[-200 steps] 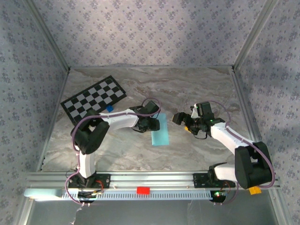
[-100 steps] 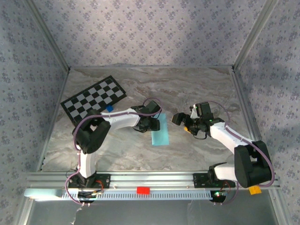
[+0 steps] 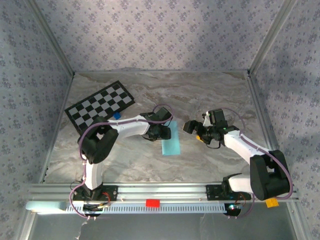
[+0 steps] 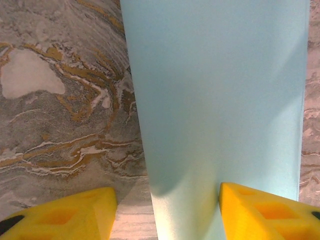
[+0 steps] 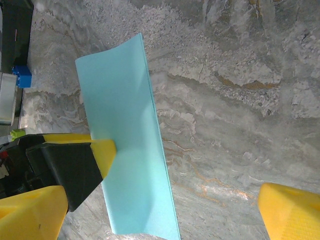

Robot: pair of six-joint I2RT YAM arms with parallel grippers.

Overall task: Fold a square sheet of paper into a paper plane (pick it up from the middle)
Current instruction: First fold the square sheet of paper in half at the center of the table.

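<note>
The paper point(image 3: 171, 142) lies near the middle of the table point(image 3: 220, 95) as a long strip, apparently already doubled over once. The left claw point(image 4: 167, 215) is low over the middle of its left long side with the jaws partly apart and nothing pinched. One yellow finger point(image 4: 265, 210) sits on the strip and the other point(image 4: 65, 217) on bare table, which looks like pressing a crease flat or pinning the sheet. The right claw point(image 3: 192, 126) hangs just beside the strip's other long side, spread fully and empty, probably ready to lift or turn an edge for the next fold. The top view places the arms on either side of the strip, with the card point(image 3: 100, 106) and block point(image 3: 116, 115) well apart toward the far-left corner. The left wrist view shows where each finger lands. The right wrist view shows the strip's far end curling up off the table.
</note>
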